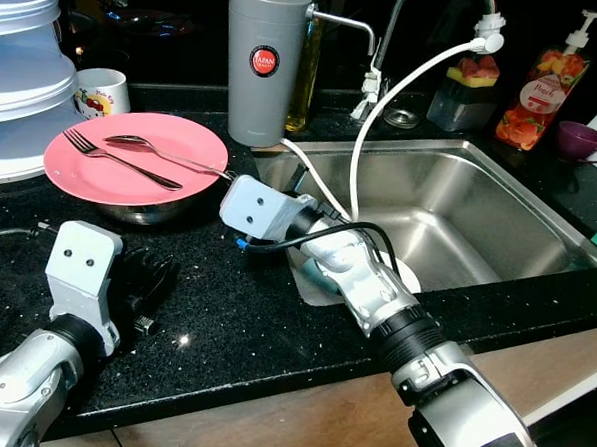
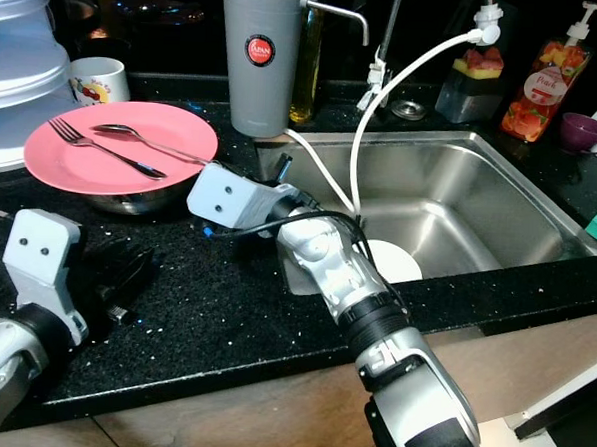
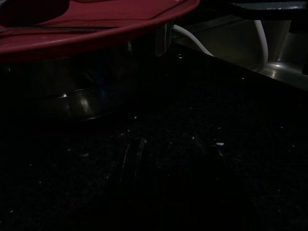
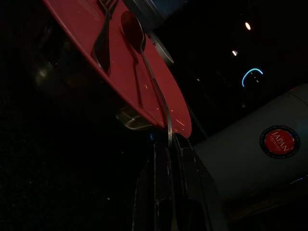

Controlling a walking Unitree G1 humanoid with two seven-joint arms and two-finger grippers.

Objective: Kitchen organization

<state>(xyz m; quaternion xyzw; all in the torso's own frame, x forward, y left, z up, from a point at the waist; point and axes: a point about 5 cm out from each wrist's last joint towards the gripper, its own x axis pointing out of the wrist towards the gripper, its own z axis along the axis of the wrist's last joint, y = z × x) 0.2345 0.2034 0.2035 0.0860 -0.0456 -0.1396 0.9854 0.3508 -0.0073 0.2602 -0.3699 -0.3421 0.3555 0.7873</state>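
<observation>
A pink plate (image 1: 132, 160) rests on a steel bowl (image 1: 144, 211) on the black counter, left of the sink. A fork (image 1: 112, 157) and a spoon (image 1: 162, 152) lie on it. My right gripper (image 1: 231, 177) is at the plate's right rim, shut on the end of the spoon handle (image 4: 166, 125); the spoon's bowl (image 4: 131, 26) still lies on the plate. My left gripper (image 1: 140, 280) lies low on the counter in front of the bowl, its black fingers (image 3: 132, 159) dim in the left wrist view.
A grey water filter canister (image 1: 264, 61) stands behind the plate. The steel sink (image 1: 460, 207) with a white hose (image 1: 368, 137) lies to the right, a white disc (image 2: 392, 258) at its bottom. A mug (image 1: 101, 93), white stacked containers (image 1: 16, 69), soap bottles (image 1: 546, 91) and a purple cup (image 1: 581, 141) line the back.
</observation>
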